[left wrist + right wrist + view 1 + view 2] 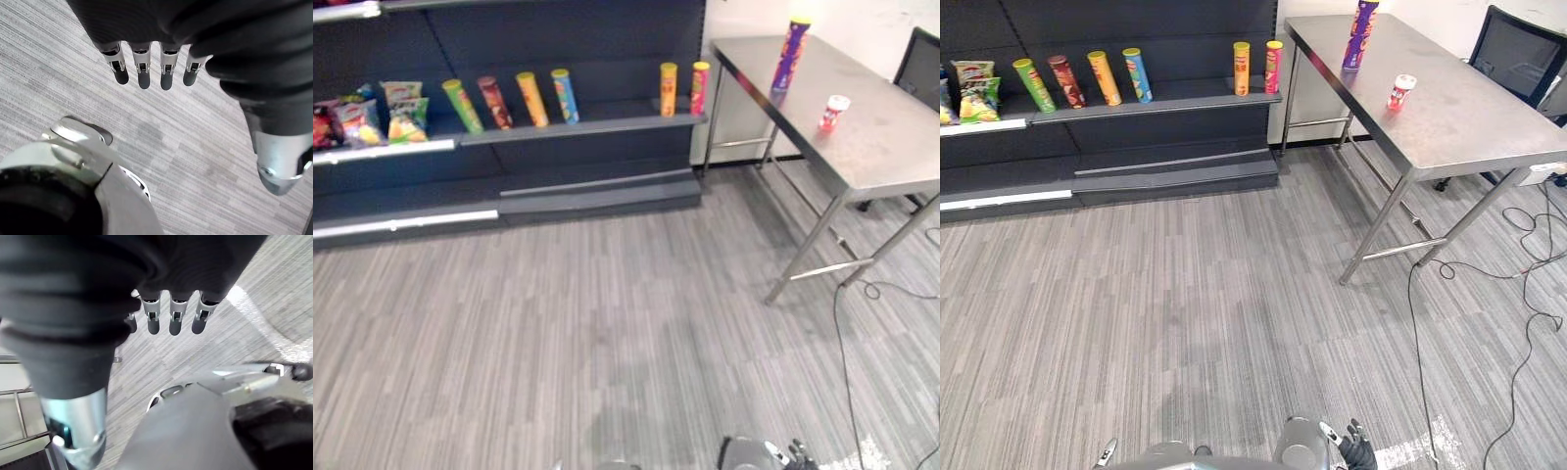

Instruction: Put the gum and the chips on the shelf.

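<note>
A tall purple chips can (792, 54) stands upright near the far end of the steel table (891, 147) on the right. Closer to me on the same table stands the small red-and-white gum tub (1400, 91). The dark shelf (578, 128) runs along the back left and carries several upright chips cans. My left hand (146, 68) hangs over the grey floor with straight fingers and holds nothing. My right hand (171, 316) also hangs low with straight fingers, empty. Both hands are far from the table and the shelf.
Snack bags (406, 110) lie on the shelf's left section. A black office chair (1518, 54) stands behind the table. The table's slanted legs (1376, 230) reach onto the striped grey floor to my right.
</note>
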Robot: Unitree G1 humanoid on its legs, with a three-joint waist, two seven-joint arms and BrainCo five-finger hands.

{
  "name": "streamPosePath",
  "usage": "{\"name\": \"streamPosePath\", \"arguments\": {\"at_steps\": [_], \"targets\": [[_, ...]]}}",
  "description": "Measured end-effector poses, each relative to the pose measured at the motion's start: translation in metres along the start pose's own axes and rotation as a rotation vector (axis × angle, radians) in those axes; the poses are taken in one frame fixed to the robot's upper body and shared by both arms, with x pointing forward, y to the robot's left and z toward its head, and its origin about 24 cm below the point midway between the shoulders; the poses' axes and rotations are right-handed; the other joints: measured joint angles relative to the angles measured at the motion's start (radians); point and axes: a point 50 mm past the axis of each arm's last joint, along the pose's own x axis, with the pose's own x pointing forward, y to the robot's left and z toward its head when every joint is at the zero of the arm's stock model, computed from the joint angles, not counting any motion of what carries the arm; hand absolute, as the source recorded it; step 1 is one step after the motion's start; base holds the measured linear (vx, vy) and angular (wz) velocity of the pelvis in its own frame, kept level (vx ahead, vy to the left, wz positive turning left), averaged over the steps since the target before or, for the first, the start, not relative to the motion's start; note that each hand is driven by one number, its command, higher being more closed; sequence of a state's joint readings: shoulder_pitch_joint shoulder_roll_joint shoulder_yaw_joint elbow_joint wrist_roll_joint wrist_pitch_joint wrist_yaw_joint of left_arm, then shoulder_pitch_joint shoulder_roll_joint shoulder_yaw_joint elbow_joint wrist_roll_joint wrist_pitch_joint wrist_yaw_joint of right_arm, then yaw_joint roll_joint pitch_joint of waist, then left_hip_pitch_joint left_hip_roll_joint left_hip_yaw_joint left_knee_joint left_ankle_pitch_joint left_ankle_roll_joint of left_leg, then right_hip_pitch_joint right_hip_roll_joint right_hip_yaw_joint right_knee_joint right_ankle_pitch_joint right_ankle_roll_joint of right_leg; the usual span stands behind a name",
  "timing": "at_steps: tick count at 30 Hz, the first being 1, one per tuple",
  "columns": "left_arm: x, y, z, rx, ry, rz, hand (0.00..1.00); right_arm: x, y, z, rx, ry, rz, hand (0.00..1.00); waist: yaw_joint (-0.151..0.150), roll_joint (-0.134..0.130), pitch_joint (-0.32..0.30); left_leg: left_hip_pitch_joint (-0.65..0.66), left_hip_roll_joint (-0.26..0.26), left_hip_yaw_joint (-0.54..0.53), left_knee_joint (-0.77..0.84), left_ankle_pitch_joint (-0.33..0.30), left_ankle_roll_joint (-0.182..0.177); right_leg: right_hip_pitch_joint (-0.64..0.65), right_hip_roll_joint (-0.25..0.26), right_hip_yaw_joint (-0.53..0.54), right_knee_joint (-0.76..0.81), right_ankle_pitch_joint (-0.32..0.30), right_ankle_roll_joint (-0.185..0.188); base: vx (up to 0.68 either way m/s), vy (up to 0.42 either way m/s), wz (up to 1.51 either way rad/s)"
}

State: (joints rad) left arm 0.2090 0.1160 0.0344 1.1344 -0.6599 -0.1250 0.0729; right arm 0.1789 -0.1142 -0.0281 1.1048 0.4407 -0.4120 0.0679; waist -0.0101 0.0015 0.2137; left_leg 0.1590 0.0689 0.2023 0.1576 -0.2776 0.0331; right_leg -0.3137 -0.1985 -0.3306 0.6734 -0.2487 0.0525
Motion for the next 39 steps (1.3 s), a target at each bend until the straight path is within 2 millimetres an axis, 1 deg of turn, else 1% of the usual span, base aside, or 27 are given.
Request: {"name": "streamPosePath", "arguments": {"at_steps": [1,3,4,5,6,7,8,10,12,13,14,15,17,19,20,22,24,26,27,28,30,32,34,36,37,38,39], "targets": [[0.000,0.000,0.000,0.000,-0.001,0.000,0.00,0.000,0.000,0.000,0.001,-0.007,-0.001,0.00,-0.002,0.001,0.001,0.008,0.009,-0.003,0.000,-0.011,-0.011,-0.020,0.015,0.002,-0.078,0.019,0.010,0.34,-0.140,0.25],[0.000,0.002,0.000,-0.007,-0.003,0.002,0.00,-0.001,0.003,-0.001,0.011,-0.012,-0.016,0.00,-0.013,-0.007,0.007,0.059,0.018,-0.040,-0.001,-0.069,-0.054,-0.036,0.030,0.052,-0.431,0.187,0.052,0.43,-0.218,0.48],[0.000,0.002,0.000,-0.011,-0.004,0.002,0.00,-0.001,0.003,-0.001,0.011,-0.010,-0.021,0.00,-0.013,-0.011,0.010,0.078,0.015,-0.051,0.000,-0.086,-0.066,-0.032,0.021,0.069,-0.468,0.205,0.061,0.50,-0.267,0.57],[-0.001,0.002,-0.002,-0.038,0.000,0.005,0.00,-0.003,0.002,-0.005,0.014,-0.001,-0.031,0.00,-0.013,-0.019,0.008,0.119,0.017,-0.071,0.000,-0.124,-0.088,-0.031,0.007,0.085,-0.452,0.259,0.045,0.57,-0.285,0.57],[-0.002,-0.005,-0.008,-0.079,0.016,-0.002,0.00,-0.003,-0.007,0.001,-0.004,-0.018,-0.047,0.00,-0.015,0.022,0.005,0.148,0.060,-0.081,0.004,-0.137,-0.103,-0.035,0.026,0.069,-0.379,0.284,0.039,0.59,-0.263,0.50],[-0.002,-0.008,-0.011,-0.098,0.022,-0.008,0.00,-0.002,-0.009,0.004,-0.009,-0.028,-0.053,0.00,-0.014,0.039,-0.003,0.149,0.076,-0.077,0.015,-0.125,-0.108,-0.041,0.038,0.063,-0.356,0.284,0.032,0.72,-0.322,0.26],[-0.003,-0.012,-0.014,-0.129,0.026,-0.015,0.00,0.001,-0.010,0.009,-0.012,-0.038,-0.060,0.00,-0.010,0.048,-0.006,0.133,0.095,-0.075,0.064,-0.081,-0.110,-0.044,0.049,0.053,-0.321,0.266,-0.014,0.47,-0.211,0.04],[-0.003,-0.013,-0.014,-0.152,0.023,-0.018,0.00,0.002,-0.010,0.011,-0.018,-0.030,-0.074,0.00,-0.013,0.053,-0.007,0.082,0.131,-0.076,0.219,-0.008,-0.115,-0.015,0.073,0.033,-0.299,0.213,-0.057,0.55,-0.307,-0.03],[-0.003,-0.014,-0.012,-0.169,0.011,-0.026,0.00,0.003,-0.009,0.012,-0.033,-0.027,-0.072,0.00,-0.014,0.059,-0.008,-0.025,0.185,-0.083,0.483,0.132,-0.129,0.041,0.099,0.026,-0.300,0.166,-0.067,0.62,-0.286,-0.11],[-0.002,-0.014,-0.009,-0.178,-0.007,-0.027,0.00,0.002,-0.009,0.011,-0.035,-0.025,-0.072,0.00,-0.014,0.051,-0.001,-0.102,0.227,-0.104,0.663,0.261,-0.165,0.097,0.126,0.027,-0.323,0.137,-0.083,0.49,-0.123,-0.15],[-0.002,-0.015,-0.007,-0.196,-0.020,-0.034,0.00,0.003,-0.008,0.012,-0.035,-0.026,-0.073,0.00,-0.010,0.054,0.003,-0.179,0.256,-0.106,0.834,0.233,-0.164,0.155,0.147,0.031,-0.348,0.120,-0.094,0.47,-0.090,-0.13],[-0.002,-0.015,-0.007,-0.207,-0.025,-0.037,0.00,0.003,-0.007,0.012,-0.034,-0.027,-0.071,0.00,-0.010,0.052,0.007,-0.215,0.259,-0.104,0.895,0.202,-0.158,0.190,0.153,0.033,-0.362,0.114,-0.099,0.36,-0.038,-0.10],[-0.003,-0.019,-0.005,-0.233,-0.039,-0.063,0.00,0.004,-0.005,0.012,-0.030,-0.023,-0.068,0.00,-0.004,0.042,0.013,-0.304,0.228,-0.065,0.930,0.108,-0.152,0.287,0.155,0.050,-0.412,0.099,-0.095,0.38,-0.001,-0.19],[-0.003,-0.020,-0.002,-0.255,-0.065,-0.082,0.00,0.007,-0.003,0.016,-0.028,-0.030,-0.060,0.00,0.023,0.039,0.014,-0.345,0.191,-0.029,0.782,0.063,-0.144,0.328,0.150,0.085,-0.433,0.090,-0.082,0.36,0.055,-0.62],[-0.003,-0.022,0.001,-0.268,-0.083,-0.102,0.00,0.009,0.001,0.019,-0.017,-0.041,-0.053,0.00,0.035,0.035,0.017,-0.352,0.161,-0.016,0.562,0.057,-0.132,0.346,0.141,0.122,-0.437,0.077,-0.069,0.33,0.148,-0.74],[-0.003,-0.021,0.002,-0.274,-0.094,-0.109,0.00,0.009,0.004,0.018,0.005,-0.043,-0.047,0.00,0.038,0.028,0.018,-0.347,0.131,-0.028,0.320,0.072,-0.124,0.360,0.121,0.152,-0.434,0.055,-0.047,0.36,0.206,-0.52],[-0.004,-0.021,0.003,-0.276,-0.102,-0.106,0.00,0.007,0.003,0.016,0.030,-0.051,-0.051,0.00,0.034,0.021,0.020,-0.341,0.099,-0.085,0.001,0.155,-0.135,0.382,0.075,0.177,-0.425,0.014,0.006,0.35,0.271,-0.22],[-0.004,-0.022,0.002,-0.280,-0.100,-0.102,0.00,0.005,0.001,0.014,0.032,-0.049,-0.057,0.00,0.035,0.024,0.024,-0.348,0.107,-0.091,-0.008,0.198,-0.168,0.415,0.055,0.195,-0.425,-0.016,0.046,0.42,0.355,-0.17],[-0.004,-0.019,0.003,-0.277,-0.105,-0.099,0.00,0.005,0.002,0.010,0.032,-0.034,-0.048,0.00,0.044,0.021,0.027,-0.330,0.082,-0.057,0.033,0.246,-0.153,0.457,0.029,0.228,-0.444,-0.035,0.056,0.46,0.371,-0.32],[-0.003,-0.017,0.005,-0.271,-0.109,-0.095,0.00,0.006,0.005,0.011,0.033,-0.031,-0.034,0.00,0.045,0.006,0.026,-0.326,0.074,-0.044,0.052,0.246,-0.153,0.470,0.019,0.243,-0.448,-0.035,0.051,0.46,0.320,-0.39],[-0.001,-0.007,0.015,-0.235,-0.129,-0.083,0.00,0.009,0.031,0.009,0.044,-0.021,0.034,0.00,0.042,-0.051,0.025,-0.314,0.023,-0.025,0.115,0.204,-0.098,0.498,-0.017,0.290,-0.452,-0.019,0.056,0.47,0.252,-0.26],[-0.001,-0.006,0.017,-0.203,-0.123,-0.084,0.00,0.009,0.040,0.007,0.059,-0.016,0.053,0.00,0.041,-0.059,0.012,-0.307,0.005,-0.010,0.151,0.157,-0.087,0.494,-0.035,0.307,-0.426,0.013,0.060,0.37,0.225,-0.20],[0.000,-0.007,0.016,-0.194,-0.117,-0.086,0.00,0.009,0.037,0.008,0.055,-0.018,0.042,0.00,0.042,-0.066,0.004,-0.283,-0.016,0.003,0.157,0.125,-0.068,0.473,-0.058,0.318,-0.354,0.028,0.076,0.33,0.210,-0.14],[0.000,-0.007,0.018,-0.147,-0.120,-0.090,0.00,0.010,0.034,0.010,0.068,-0.028,0.022,0.00,0.036,-0.064,0.001,-0.238,-0.056,0.015,0.146,0.088,-0.042,0.366,-0.106,0.337,-0.093,0.070,0.068,0.28,0.152,-0.01],[0.000,-0.007,0.020,-0.076,-0.123,-0.104,0.00,0.011,0.032,0.013,0.077,-0.037,0.012,0.00,0.027,-0.067,0.001,-0.196,-0.081,0.017,0.120,0.073,-0.025,0.279,-0.142,0.336,0.085,0.169,0.046,0.31,0.145,0.11],[0.000,-0.009,0.021,-0.035,-0.122,-0.119,0.00,0.011,0.030,0.015,0.087,-0.046,0.002,0.00,0.022,-0.055,0.006,-0.140,-0.091,0.013,0.090,0.053,-0.009,0.221,-0.159,0.336,0.226,0.249,0.047,0.32,0.134,0.07],[0.000,-0.010,0.021,-0.023,-0.119,-0.122,0.00,0.012,0.030,0.017,0.093,-0.052,0.003,0.00,0.018,-0.047,0.011,-0.111,-0.091,0.012,0.082,0.046,-0.001,0.192,-0.157,0.325,0.292,0.227,0.032,0.34,0.123,-0.01]]}}
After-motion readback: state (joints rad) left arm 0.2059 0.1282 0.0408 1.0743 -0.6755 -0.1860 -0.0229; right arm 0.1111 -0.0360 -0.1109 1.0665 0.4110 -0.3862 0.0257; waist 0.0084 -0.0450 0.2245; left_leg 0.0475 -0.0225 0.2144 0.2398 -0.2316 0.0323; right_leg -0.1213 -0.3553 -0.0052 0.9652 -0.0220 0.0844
